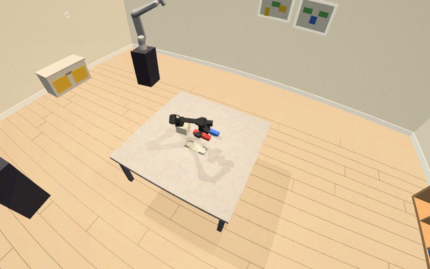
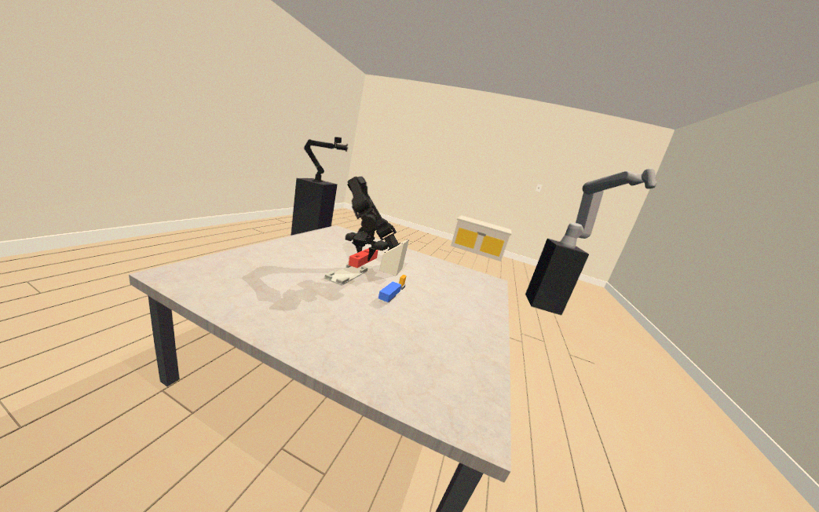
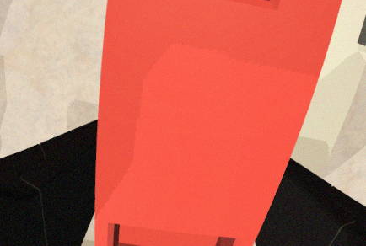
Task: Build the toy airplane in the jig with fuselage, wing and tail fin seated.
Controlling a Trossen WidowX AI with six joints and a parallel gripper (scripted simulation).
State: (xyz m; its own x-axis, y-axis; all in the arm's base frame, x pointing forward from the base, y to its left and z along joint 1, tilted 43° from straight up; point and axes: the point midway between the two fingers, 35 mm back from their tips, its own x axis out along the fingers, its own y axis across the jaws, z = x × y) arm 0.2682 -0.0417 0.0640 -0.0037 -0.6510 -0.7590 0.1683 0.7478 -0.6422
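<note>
My gripper (image 1: 201,133) (image 2: 366,250) (image 3: 183,140) is shut on the red fuselage (image 1: 206,137) (image 2: 356,260) (image 3: 211,119), with one finger on each side. The fuselage is held above the table, its two top sockets facing up in the wrist view. The pale cradle (image 1: 196,147) (image 2: 338,277) lies on the table close by and below it, partly showing at the right of the wrist view. The blue wing (image 1: 214,132) (image 2: 389,291) lies on the table on the other side. The small orange tail fin (image 2: 403,279) stands near the wing in the exterior view; the arm hides it in the top view.
A cream block (image 1: 182,129) (image 2: 393,257) stands upright by the arm, close to the fuselage's rear end. The stone-topped table (image 1: 189,177) (image 2: 310,330) bears everything. Two other arms stand on black pedestals (image 1: 145,66) (image 2: 557,276) (image 1: 12,187) (image 2: 313,206) away from the table.
</note>
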